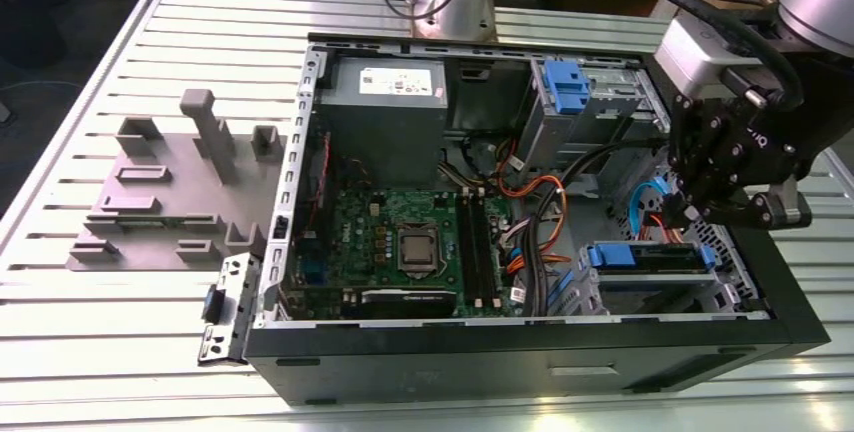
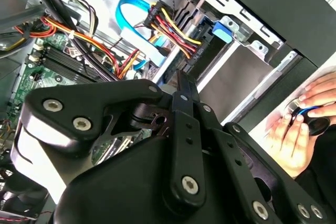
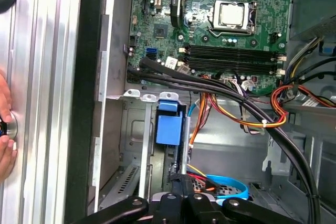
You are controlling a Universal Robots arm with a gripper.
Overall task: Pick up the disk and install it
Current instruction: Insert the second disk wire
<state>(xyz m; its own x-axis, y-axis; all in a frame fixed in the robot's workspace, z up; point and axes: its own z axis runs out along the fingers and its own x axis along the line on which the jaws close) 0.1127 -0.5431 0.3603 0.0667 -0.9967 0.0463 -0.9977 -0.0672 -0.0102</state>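
The gripper (image 1: pixel 738 214) hangs over the open computer case (image 1: pixel 534 352) at the exterior view's right, above the drive bays. In the second wrist view its black fingers (image 2: pixel 185 109) stand pressed together with nothing between them. The disk (image 1: pixel 651 262) sits below it in the lower bay, blue rail showing. A person's hand (image 2: pixel 299 129) rests on the slotted table (image 1: pixel 80 332) beside the case. The motherboard (image 3: pixel 231 19) lies inside.
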